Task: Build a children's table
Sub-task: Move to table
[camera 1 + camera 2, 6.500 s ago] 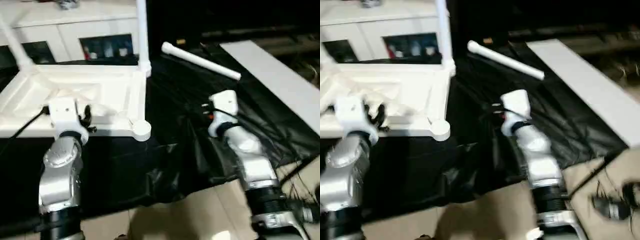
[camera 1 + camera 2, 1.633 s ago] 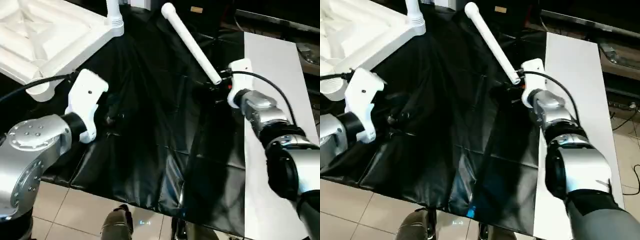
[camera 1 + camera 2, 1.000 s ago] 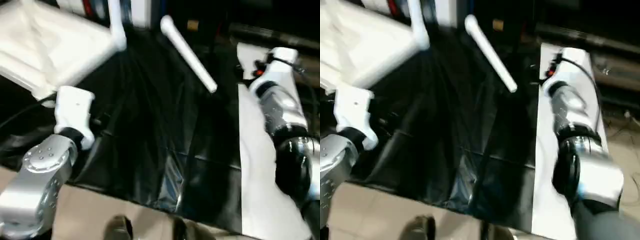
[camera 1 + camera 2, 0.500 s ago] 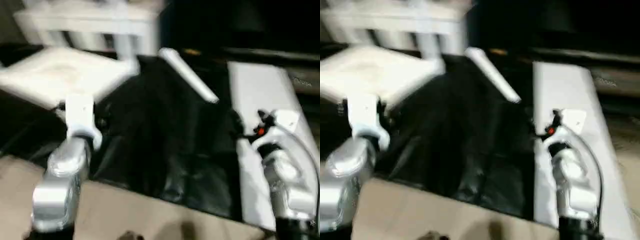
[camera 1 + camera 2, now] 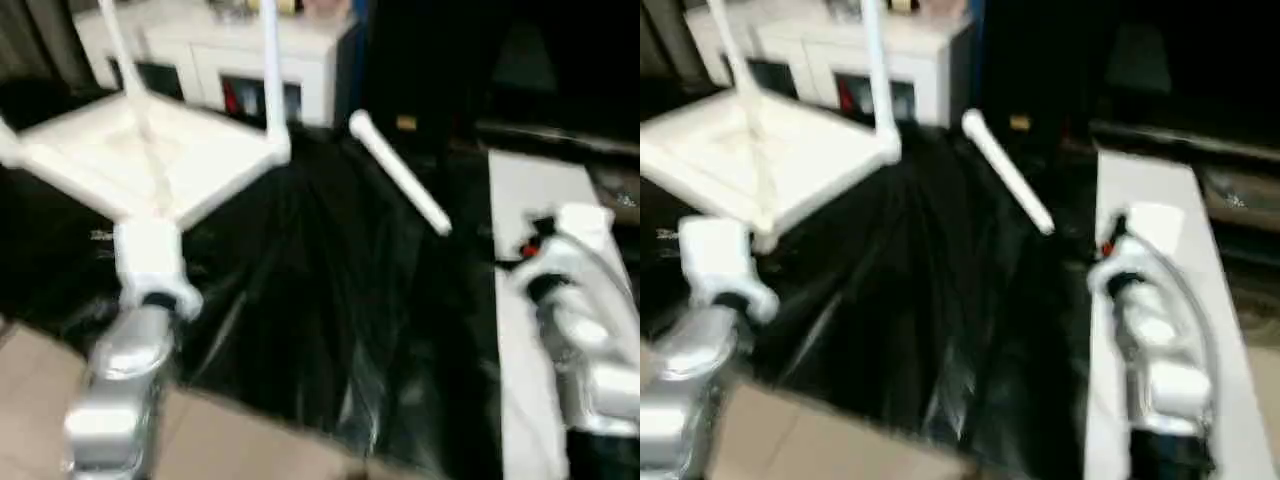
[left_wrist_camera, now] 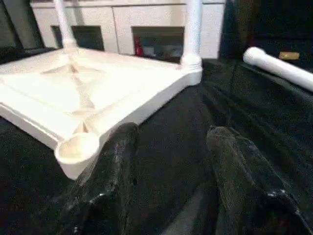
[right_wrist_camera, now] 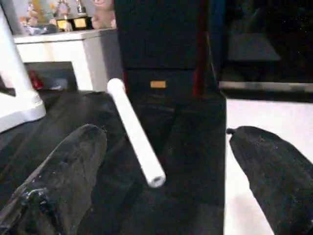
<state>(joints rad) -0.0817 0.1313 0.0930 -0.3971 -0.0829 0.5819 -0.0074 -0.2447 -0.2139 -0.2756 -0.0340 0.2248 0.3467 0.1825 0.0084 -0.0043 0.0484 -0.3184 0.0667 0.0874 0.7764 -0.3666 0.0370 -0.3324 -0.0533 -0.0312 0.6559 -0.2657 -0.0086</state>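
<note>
The tabletop is lying underside up, presumably so its corner sockets face upward for legs; the nearest socket is sitting empty. The loose leg is lying right of the tabletop. Left gripper is standing half open and empty; right gripper is gaping wide, gripping nothing.

A crinkled black sheet covers the tabletop; on it lie the upturned table top and a loose white leg.

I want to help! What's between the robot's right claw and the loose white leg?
Just bare black sheet, seen in the right wrist view, between the open right gripper and the loose leg.
</note>
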